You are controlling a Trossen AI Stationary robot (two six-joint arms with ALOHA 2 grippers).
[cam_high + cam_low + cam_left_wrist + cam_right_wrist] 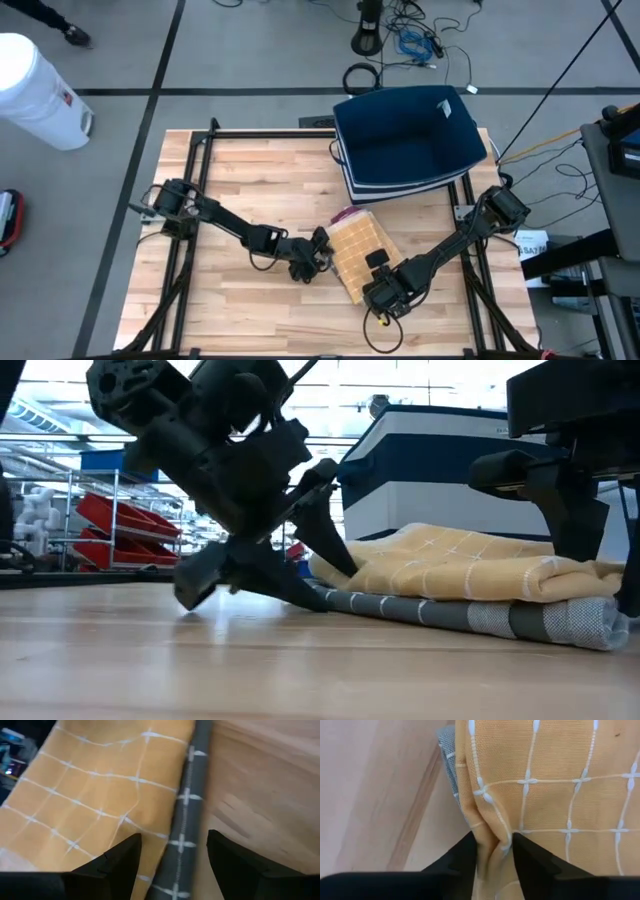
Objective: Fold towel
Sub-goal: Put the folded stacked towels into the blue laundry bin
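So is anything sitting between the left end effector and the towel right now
Nothing visible. The left end effector is open with the towel edge directly between its fingers, no other object intervening. The right end effector has a fold of the cloth between its fingers.

L arm: reaches from the table's left side toward centre, elbow low, wrist pitched down. Left gripper [318, 252] sits at table level at the towel's [362, 252] left edge; fingers [117, 865] spread wide, straddling the edge w/o clamping it.

R arm: comes in from the table's right side, forearm angled toward the front-centre, wrist down. Right gripper [383, 290] is over the towel's front-right corner. Its fingers [465, 857] stand narrowly apart w/ a pinched ridge of cloth between them, both pads touching the fabric.
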